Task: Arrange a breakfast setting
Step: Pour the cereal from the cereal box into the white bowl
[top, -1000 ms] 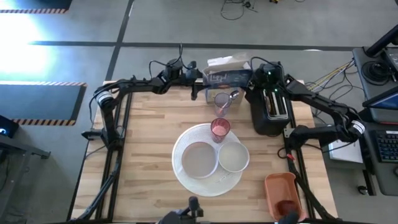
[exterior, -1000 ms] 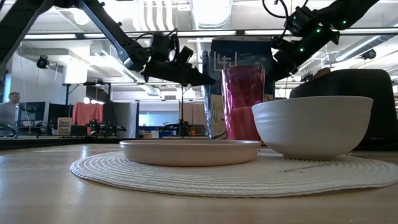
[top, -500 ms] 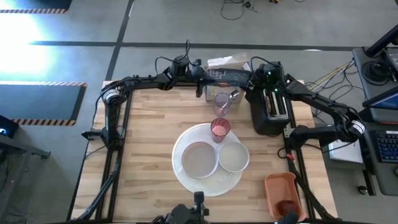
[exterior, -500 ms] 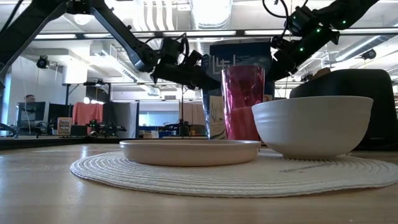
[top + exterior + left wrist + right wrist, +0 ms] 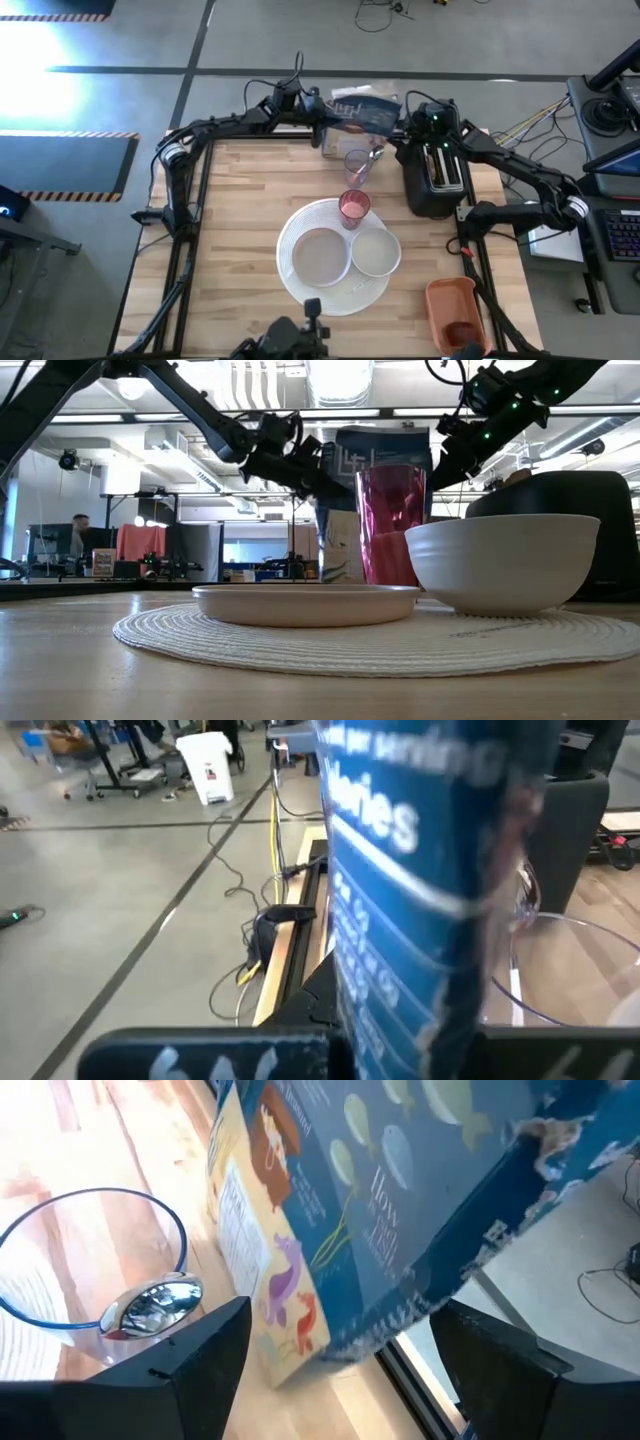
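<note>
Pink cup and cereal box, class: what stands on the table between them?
In the high view, a clear glass holding a spoon stands between the pink cup and the cereal box; otherwise bare wood.

One cereal box (image 5: 362, 110), one clear glass (image 5: 357, 165), one pink cup (image 5: 354, 207) and one toaster (image 5: 437, 172) sit toward twelve o'clock. One plate (image 5: 320, 256), one bowl (image 5: 376, 252) and one placemat (image 5: 350, 293) lie centrally; one tray (image 5: 452, 308) sits at five o'clock.
</note>
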Robot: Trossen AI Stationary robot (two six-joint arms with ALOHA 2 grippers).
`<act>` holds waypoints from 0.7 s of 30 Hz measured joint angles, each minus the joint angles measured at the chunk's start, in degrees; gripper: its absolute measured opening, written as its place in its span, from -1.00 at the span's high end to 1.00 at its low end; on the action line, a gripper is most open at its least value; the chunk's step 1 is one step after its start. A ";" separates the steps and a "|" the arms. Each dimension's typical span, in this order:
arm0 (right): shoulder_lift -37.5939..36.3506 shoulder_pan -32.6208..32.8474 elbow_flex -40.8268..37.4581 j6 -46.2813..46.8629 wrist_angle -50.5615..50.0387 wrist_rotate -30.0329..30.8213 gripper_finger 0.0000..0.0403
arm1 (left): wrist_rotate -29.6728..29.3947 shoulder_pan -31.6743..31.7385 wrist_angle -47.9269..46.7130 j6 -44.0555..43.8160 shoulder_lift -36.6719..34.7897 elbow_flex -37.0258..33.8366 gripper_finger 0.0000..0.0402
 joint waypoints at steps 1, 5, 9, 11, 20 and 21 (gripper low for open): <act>-0.12 0.00 0.00 0.02 -0.06 0.00 -0.46 | -0.06 0.02 -1.19 0.31 -0.19 0.36 1.00; -0.49 0.00 0.00 0.29 -0.22 0.02 -0.46 | -0.46 0.38 -5.44 1.56 -0.69 1.94 1.00; -0.75 0.00 0.00 1.10 -1.80 -0.06 -0.46 | -3.06 1.28 -10.92 2.91 -2.94 2.43 1.00; -0.79 0.00 0.00 1.90 -2.54 -0.09 -0.46 | -6.10 1.68 -14.50 4.54 -5.27 1.94 1.00; -0.97 0.00 0.00 2.70 -2.51 -0.05 -0.45 | -9.81 2.36 -21.74 5.16 -19.89 -9.25 1.00; -0.97 0.00 0.00 2.91 -2.52 -0.03 -0.45 | -10.44 2.36 -21.82 5.06 -22.23 -11.23 1.00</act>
